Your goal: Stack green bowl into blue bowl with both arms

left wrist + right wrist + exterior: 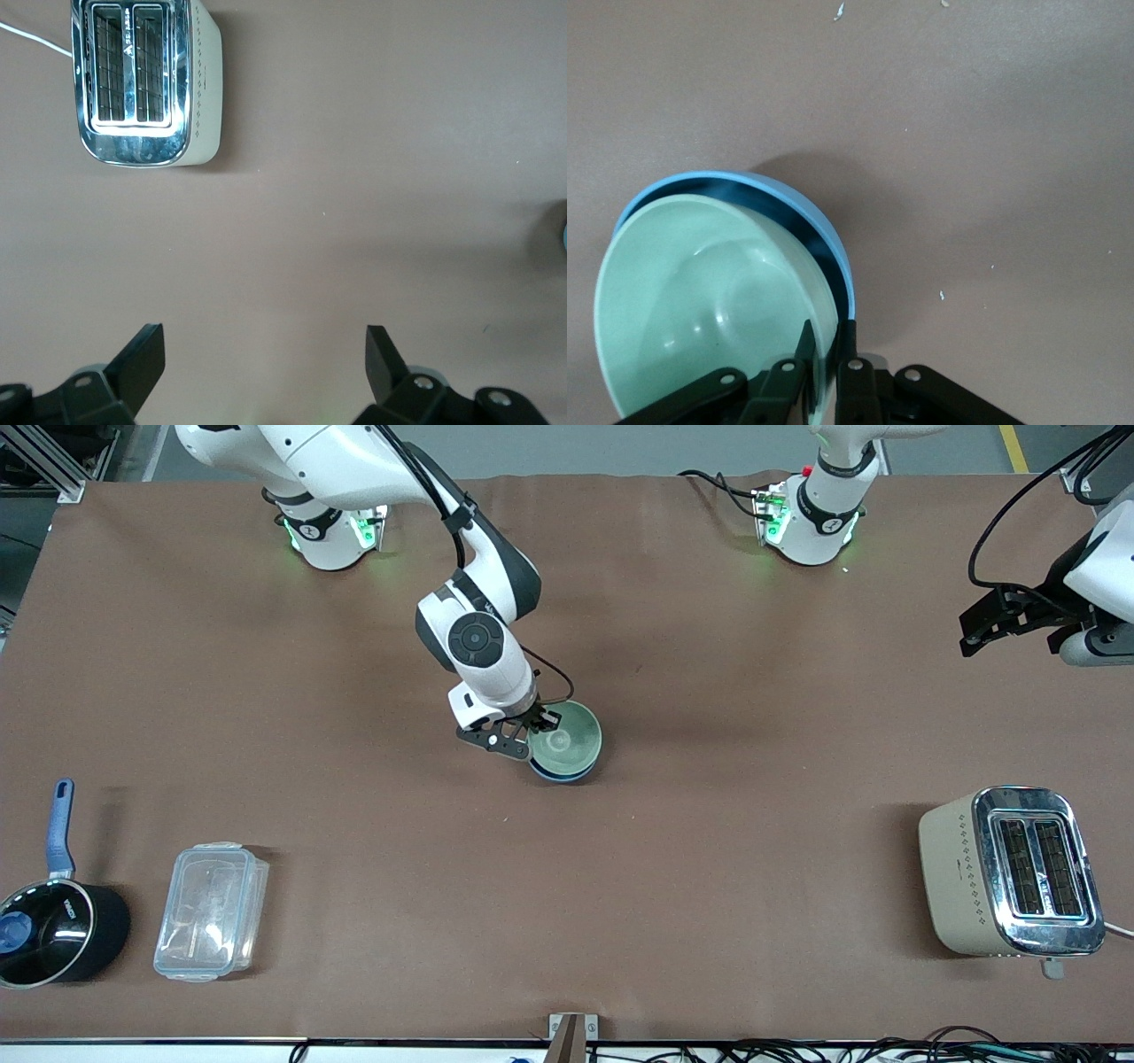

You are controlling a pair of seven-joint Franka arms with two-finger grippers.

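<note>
Green bowl tilted inside blue bowl, right gripper fingers on rim.

The green bowl hides most of the blue bowl, leaving a blue sliver at the rim. In the right wrist view both bowls are cut off at the frame's edge. High above the table, the left hand is partly cut off by the front view's edge.

Brown table with blue bowl, toaster, saucepan, clear container.
</note>
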